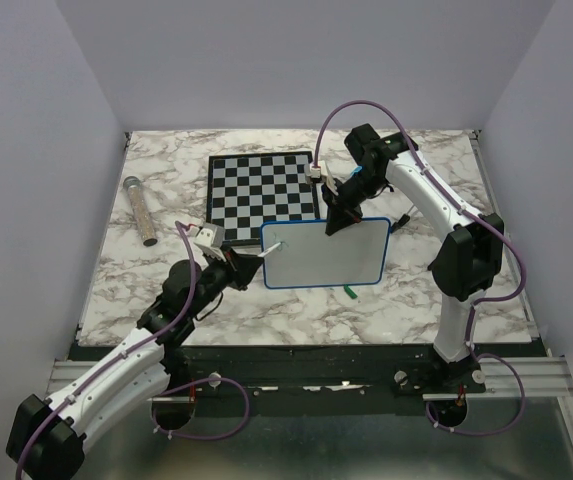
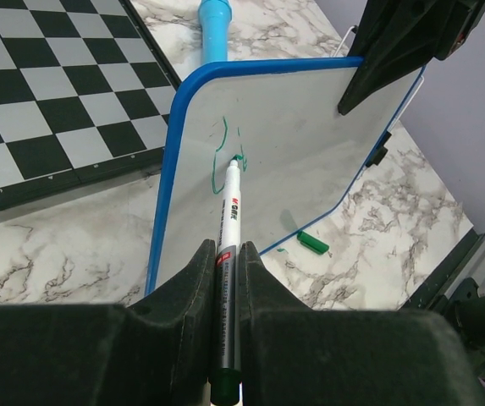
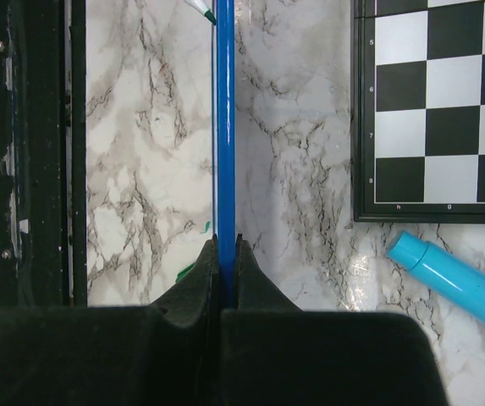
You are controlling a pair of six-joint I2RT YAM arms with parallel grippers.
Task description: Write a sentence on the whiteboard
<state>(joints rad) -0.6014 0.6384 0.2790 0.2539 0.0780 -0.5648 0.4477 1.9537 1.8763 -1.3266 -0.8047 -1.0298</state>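
The whiteboard [image 1: 326,255] with its blue rim is held tilted up off the marble table. My right gripper [image 1: 338,215] is shut on its far top edge; in the right wrist view the blue rim [image 3: 225,127] runs edge-on between the fingers. My left gripper [image 1: 234,262] is shut on a white marker [image 2: 228,245] with a green tip. The tip touches the board's upper left part [image 2: 238,159]. A few thin green strokes [image 2: 223,148] of the sentence show there. The board also fills the middle of the left wrist view [image 2: 310,144].
A black-and-white checkered board [image 1: 262,188] lies behind the whiteboard. A green marker cap [image 1: 349,292] lies on the table in front of the board. A light blue marker [image 3: 454,279] lies near the checkerboard. A clear tube [image 1: 141,210] lies at the left.
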